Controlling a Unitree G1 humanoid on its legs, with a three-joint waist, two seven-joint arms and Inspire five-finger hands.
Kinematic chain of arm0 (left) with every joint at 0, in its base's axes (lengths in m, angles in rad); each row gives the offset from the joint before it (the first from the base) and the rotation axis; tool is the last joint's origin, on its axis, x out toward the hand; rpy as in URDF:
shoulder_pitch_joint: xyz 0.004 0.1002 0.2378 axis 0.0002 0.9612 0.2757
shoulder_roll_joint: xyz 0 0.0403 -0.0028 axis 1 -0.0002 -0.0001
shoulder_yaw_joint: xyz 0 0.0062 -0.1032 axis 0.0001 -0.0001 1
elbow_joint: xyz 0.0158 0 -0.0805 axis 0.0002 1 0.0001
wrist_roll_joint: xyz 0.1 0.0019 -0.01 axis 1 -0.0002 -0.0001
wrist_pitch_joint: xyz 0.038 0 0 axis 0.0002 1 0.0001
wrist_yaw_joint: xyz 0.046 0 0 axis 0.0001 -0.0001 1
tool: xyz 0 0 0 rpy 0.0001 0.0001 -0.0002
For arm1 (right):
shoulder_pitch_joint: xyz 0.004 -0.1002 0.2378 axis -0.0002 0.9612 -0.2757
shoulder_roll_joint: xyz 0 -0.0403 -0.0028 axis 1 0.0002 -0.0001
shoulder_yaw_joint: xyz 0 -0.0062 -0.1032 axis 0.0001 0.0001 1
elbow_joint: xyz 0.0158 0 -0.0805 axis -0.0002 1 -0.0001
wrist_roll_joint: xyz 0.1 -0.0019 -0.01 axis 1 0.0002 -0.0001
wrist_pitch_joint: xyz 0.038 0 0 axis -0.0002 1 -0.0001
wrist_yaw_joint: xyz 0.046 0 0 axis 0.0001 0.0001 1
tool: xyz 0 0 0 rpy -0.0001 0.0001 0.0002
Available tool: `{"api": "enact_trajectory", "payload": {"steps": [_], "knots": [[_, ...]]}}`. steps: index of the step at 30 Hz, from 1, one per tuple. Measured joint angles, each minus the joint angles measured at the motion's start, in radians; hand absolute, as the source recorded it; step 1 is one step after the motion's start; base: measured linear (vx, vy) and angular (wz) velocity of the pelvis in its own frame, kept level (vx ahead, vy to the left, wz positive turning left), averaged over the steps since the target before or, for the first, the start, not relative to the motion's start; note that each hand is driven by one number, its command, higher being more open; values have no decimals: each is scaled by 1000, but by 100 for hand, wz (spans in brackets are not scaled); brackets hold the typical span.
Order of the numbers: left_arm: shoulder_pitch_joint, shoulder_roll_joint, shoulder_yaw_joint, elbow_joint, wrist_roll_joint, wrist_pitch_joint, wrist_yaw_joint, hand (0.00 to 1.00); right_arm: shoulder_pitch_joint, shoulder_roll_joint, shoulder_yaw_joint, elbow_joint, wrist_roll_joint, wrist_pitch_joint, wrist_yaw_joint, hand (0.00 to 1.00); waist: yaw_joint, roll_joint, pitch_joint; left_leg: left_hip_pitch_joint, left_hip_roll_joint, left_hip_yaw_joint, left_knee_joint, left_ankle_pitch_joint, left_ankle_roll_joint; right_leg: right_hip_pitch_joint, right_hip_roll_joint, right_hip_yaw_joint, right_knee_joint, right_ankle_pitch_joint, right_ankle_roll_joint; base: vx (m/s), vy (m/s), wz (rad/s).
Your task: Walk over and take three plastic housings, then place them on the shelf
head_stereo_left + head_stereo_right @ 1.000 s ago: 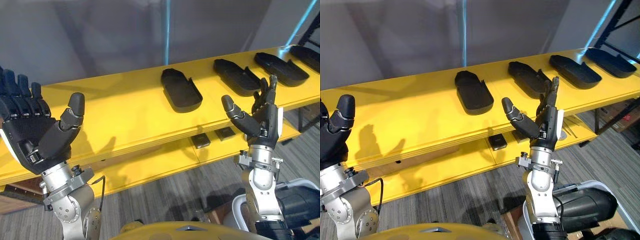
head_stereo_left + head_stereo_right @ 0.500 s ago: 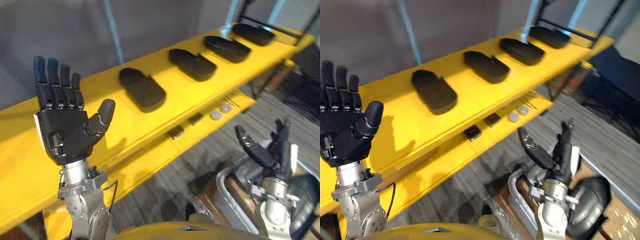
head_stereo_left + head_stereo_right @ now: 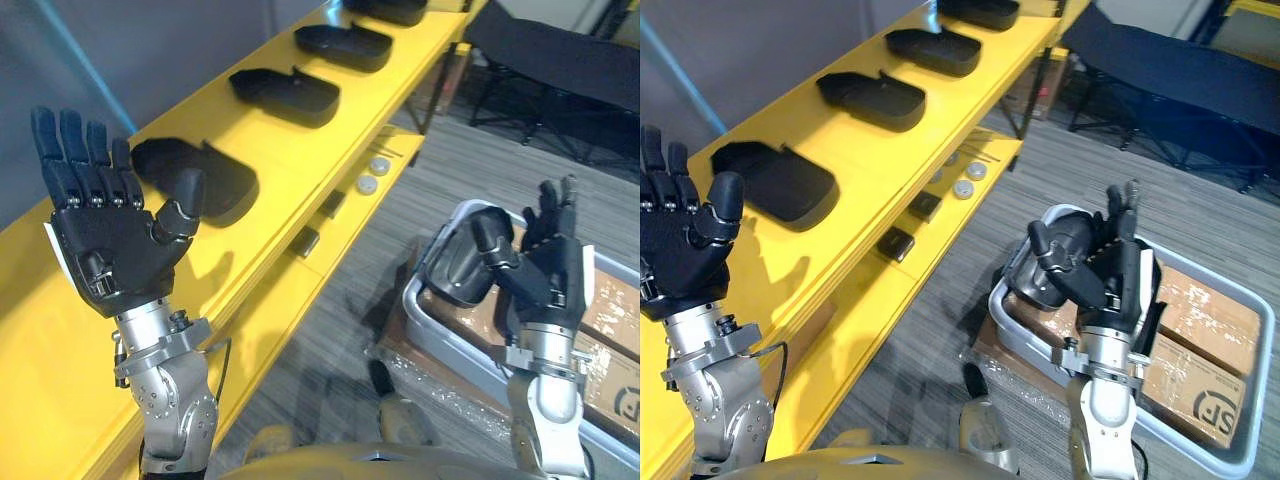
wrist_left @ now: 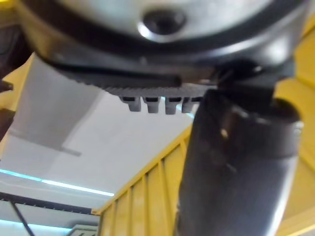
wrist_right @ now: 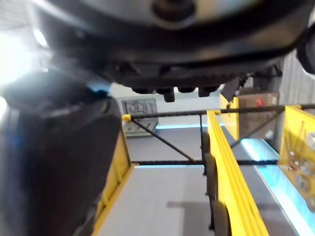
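Right hand (image 3: 1123, 288) splayed, now over grey bin (image 3: 1200, 450), left hand (image 3: 110, 260) splayed

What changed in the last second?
The camera swung right, so the view shifted; a grey bin came more into view by the right robot hand. Nothing was grasped or released. Both it and the left robot hand stayed raised, open and empty; the housings stayed on the shelf.
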Motion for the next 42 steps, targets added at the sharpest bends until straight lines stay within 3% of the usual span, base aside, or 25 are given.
{"api": "enact_trajectory", "payload": {"steps": [3, 5, 6, 7, 8, 10, 12, 14, 17, 19, 20, 21, 22, 23, 24, 25, 26, 27, 28, 31, 33, 34, 38, 40, 42], "knots": [[51, -4, 3, -26, -60, -9, -15, 100, 72, 107, 31, 0, 6, 12, 10, 100, 2, -21, 12, 52, -32, 16, 3, -8, -2, 2, -10, 0, 49, 2, 1, -79, 90, -50], [97, -4, 11, -55, -62, -14, -15, 100, 118, 139, 33, 0, 65, 12, 69, 100, 7, -37, 26, 77, -41, 71, 8, -25, 7, -1, -12, -61, 38, 55, -6, -225, 70, -118], [100, -1, 30, -67, -51, -14, 6, 100, 127, 141, 34, 0, 79, 11, 104, 100, 13, -36, 35, 68, -27, 119, 1, -19, 22, 1, -4, -95, -52, 170, -18, -343, 23, -131], [84, -1, 66, -65, -28, -13, 34, 100, 116, 137, 34, -1, 70, 8, 135, 100, 7, -39, 47, 52, -23, 170, -11, 1, 35, -26, -16, -173, -6, 147, -58, -405, 22, -123], [77, -3, 77, -64, -17, -13, 49, 100, 109, 129, 36, -1, 67, 8, 145, 100, 7, -44, 44, 45, -21, 192, -19, 12, 37, -47, -24, -217, 70, 78, -99, -302, 13, -102], [56, -3, 120, -65, 25, -10, 91, 100, 20, 73, 55, 25, -33, 8, 91, 100, 16, -37, 46, 25, 17, 253, -31, 46, 34, -65, -76, -345, 292, -106, -123, -231, 6, -85], [46, -3, 156, -65, 49, 4, 112, 100, -98, 53, 77, 105, -91, 8, 20, 100, 26, -31, 42, -1, 67, 287, -9, 54, 24, -33, -150, -412, 379, -162, -140, -166, -61, -75], [28, -2, 176, -64, 69, 47, 123, 100, -162, 53, 87, 166, -111, 12, -47, 100, 54, -30, 40, -20, 111, 299, 4, 66, 3, 14, -237, -439, 432, -171, -153, -115, -173, -43], [26, -3, 195, -40, -44, 77, 75, 100, -164, 52, 84, 178, -173, 38, -116, 100, 72, -37, 31, -68, 173, 276, 14, 99, -56, 78, -341, -438, 454, -168, -158, -56, -296, -4], [8, -5, 187, 5, -166, 76, 43, 100, -145, 56, 75, 186, -198, 56, -129, 100, 68, -48, 24, -109, 216, 248, 31, 124, -101, 112, -337, -436, 395, -153, -118, -77, -561, 5], [-9, -6, 172, 45, -228, 77, 36, 100, -121, 58, 60, 188, -208, 64, -126, 100, 68, -63, 18, -125, 236, 234, 29, 144, -138, 146, -323, -447, 303, -135, -52, -73, -574, 8], [-15, -16, 150, 75, -260, 79, 29, 100, -102, 58, 41, 189, -205, 64, -118, 100, 63, -87, 6, -131, 241, 221, 20, 161, -169, 181, -314, -470, 267, -199, 38, -77, -716, 4], [-3, -51, 113, 91, -263, 92, 32, 100, -89, 56, 3, 190, -184, 66, -87, 100, 52, -83, 7, -135, 258, 206, -6, 194, -196, 189, -296, -501, 267, -287, 97, -50, -472, 10], [7, -71, 92, 91, -261, 103, 35, 100, -83, 52, -16, 190, -159, 66, -72, 100, 40, -77, 7, -142, 266, 190, -24, 216, -195, 190, -285, -516, 269, -322, 99, -71, -669, 20], [23, -110, 30, 91, -258, 130, 34, 100, -72, 35, -55, 190, -120, 80, -49, 100, 13, -53, 12, -157, 287, 160, -52, 268, -164, 191, -255, -551, 268, -358, 84, -75, -501, 37], [31, -129, -29, 91, -255, 171, 32, 100, -58, 26, -98, 192, -108, 101, -32, 100, -12, -31, 15, -183, 302, 144, -52, 338, -92, 194, -228, -571, 260, -365, 66, -91, -574, 31], [32, -129, -50, 94, -253, 189, 27, 100, -45, 26, -115, 192, -108, 104, -28, 100, -17, -31, 16, -187, 305, 155, -49, 378, -62, 198, -222, -572, 251, -370, 54, -84, -379, 5], [32, -130, -72, 108, -240, 214, 12, 100, -14, 20, -138, 189, -108, 103, -20, 100, -21, -35, 19, -185, 304, 182, -47, 412, -69, 209, -216, -566, 230, -372, 30, -61, -251, -32], [35, -130, -78, 125, -205, 227, -3, 100, 17, 9, -157, 181, -107, 102, -16, 100, -21, -17, 9, -171, 263, 184, -49, 391, -95, 208, -215, -552, 207, -363, 13, -48, -194, -46], [71, -127, -75, 119, -204, 234, -69, 100, 67, 7, -180, 180, -21, 100, 9, 100, -16, 4, -3, -139, 157, 171, -78, 310, -69, 189, -203, -509, 164, -336, -4, -7, -74, -50], [93, -120, -62, 120, -205, 244, -100, 100, 69, 11, -180, 182, 31, 100, 20, 100, -12, 23, -15, -124, 135, 155, -141, 269, -53, 160, -179, -488, 149, -318, -3, -6, 13, -38], [104, -118, -49, 125, -209, 268, -118, 100, 63, 10, -177, 191, 49, 103, 24, 100, -8, 25, -16, -99, 122, 131, -201, 262, -64, 141, -178, -472, 154, -311, 3, -17, 77, -30], [109, -88, -34, 176, -176, 354, -137, 100, -3, 12, -129, 237, 48, 122, 26, 100, 19, 11, -12, -74, 90, 154, -236, 265, -89, 127, -201, -447, 120, -247, 21, -51, 155, -34], [98, -61, -36, 212, -97, 400, -124, 100, -91, 13, -112, 322, 49, 141, 27, 100, 24, -8, 0, -94, 86, 159, -202, 248, -105, 135, -204, -446, 73, -204, 29, -86, 141, -18], [61, -19, -38, 306, 41, 467, -87, 100, -213, 6, -116, 437, 51, 189, 10, 100, 50, -33, 16, -145, 74, 160, -149, 227, -95, 140, -213, -463, -4, -145, 39, -124, 145, -12]]}}
